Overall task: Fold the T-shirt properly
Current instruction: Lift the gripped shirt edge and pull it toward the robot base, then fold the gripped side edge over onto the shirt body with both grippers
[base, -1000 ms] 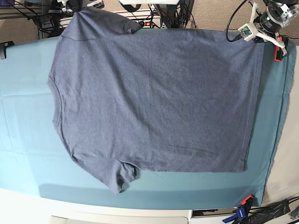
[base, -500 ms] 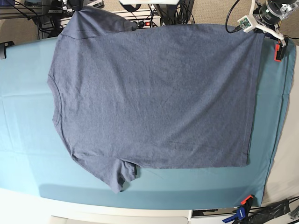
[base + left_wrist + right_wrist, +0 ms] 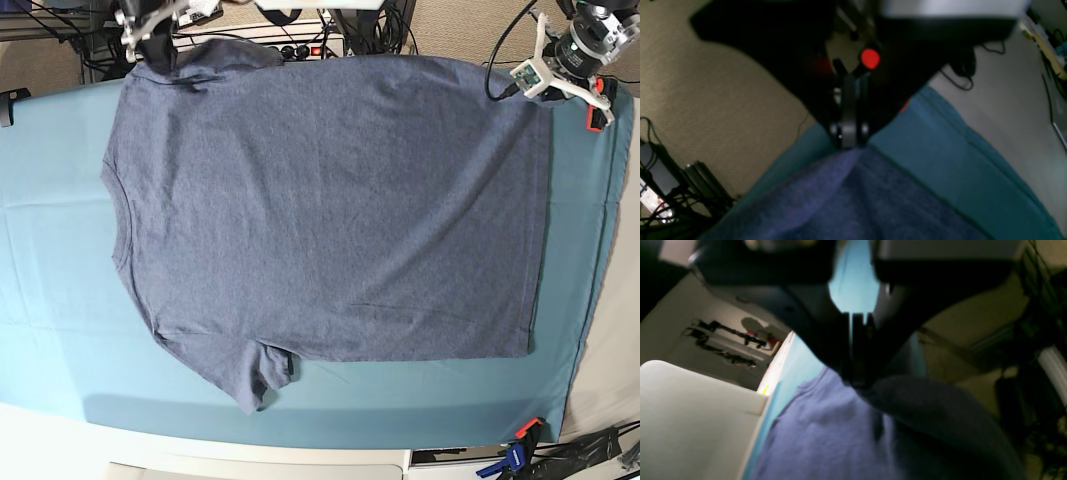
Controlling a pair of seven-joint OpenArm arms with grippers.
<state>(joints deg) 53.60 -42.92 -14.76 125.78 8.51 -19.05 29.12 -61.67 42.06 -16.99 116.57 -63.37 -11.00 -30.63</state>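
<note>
Closest to the base camera there's a clamp with orange and blue handles on the table edge, partly cut off by the bottom of the frame. Then the teal table cloth, and spread flat on it, one T-shirt, heathered blue-grey, plain side up, neck to the left, hem to the right. The near sleeve is tucked a bit under itself, so its real outline is hard to read.

Count so far: one shirt, one cloth, two arms, both at the far edge.

The left gripper sits at the far right corner in the base view. Its wrist view is blurry and dark, but the jaws are pressed together pinching the shirt's hem corner, fabric coming to a peak right at the tips. The red blob behind them is out of focus; can't say what it is.

The right gripper is at the far left, on the far sleeve. Jaws are pressed together there too, and the cloth bunches under them, so it's probably pinching the sleeve edge, though half that view is just black shadow.

Versus a second ago: the far sleeve used to stick up past the table edge; now it's pulled down and flatter, and the far hem corner has shifted inward a little. Beyond that, cables and floor.
</note>
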